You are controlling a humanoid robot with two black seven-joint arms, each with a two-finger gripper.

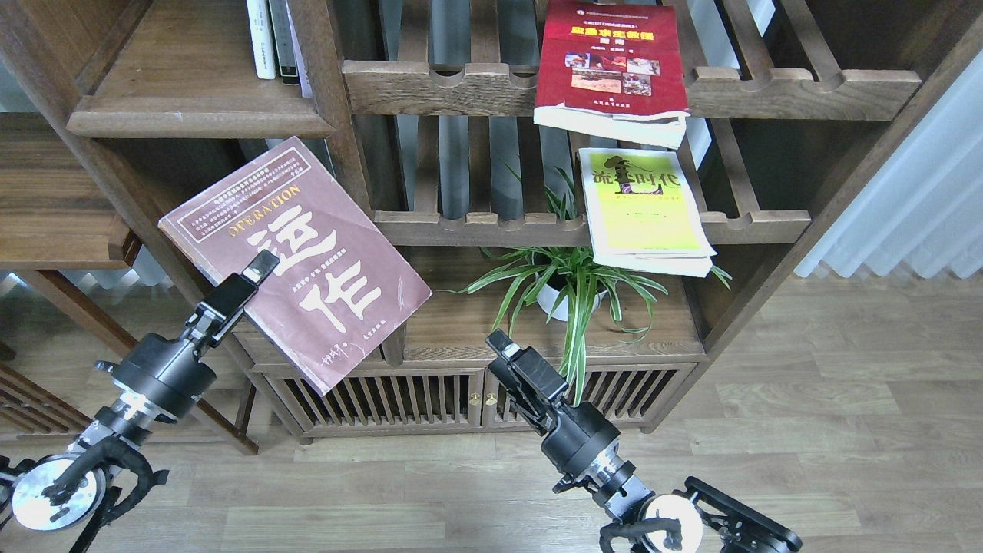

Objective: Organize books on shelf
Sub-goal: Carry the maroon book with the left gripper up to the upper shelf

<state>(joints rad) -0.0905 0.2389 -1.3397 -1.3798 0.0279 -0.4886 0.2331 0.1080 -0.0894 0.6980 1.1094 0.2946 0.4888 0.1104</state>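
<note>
My left gripper (257, 273) is shut on the left edge of the dark maroon book (307, 261) with big white characters and holds it tilted in the air, in front of the lower left compartment and below the solid dark-brown shelf (192, 115). The red book (610, 65) lies on the upper slatted rack. The yellow-green and white book (645, 207) lies on the slatted rack below it. My right gripper (503, 353) hangs low in the middle, empty, its fingers close together.
Slim white and dark-spined volumes (273, 38) stand at the back right of the solid shelf. A potted spider plant (568, 284) stands on the cabinet top beside my right gripper. A vertical post (330, 100) divides the shelf from the racks. White curtains (914, 192) hang at right.
</note>
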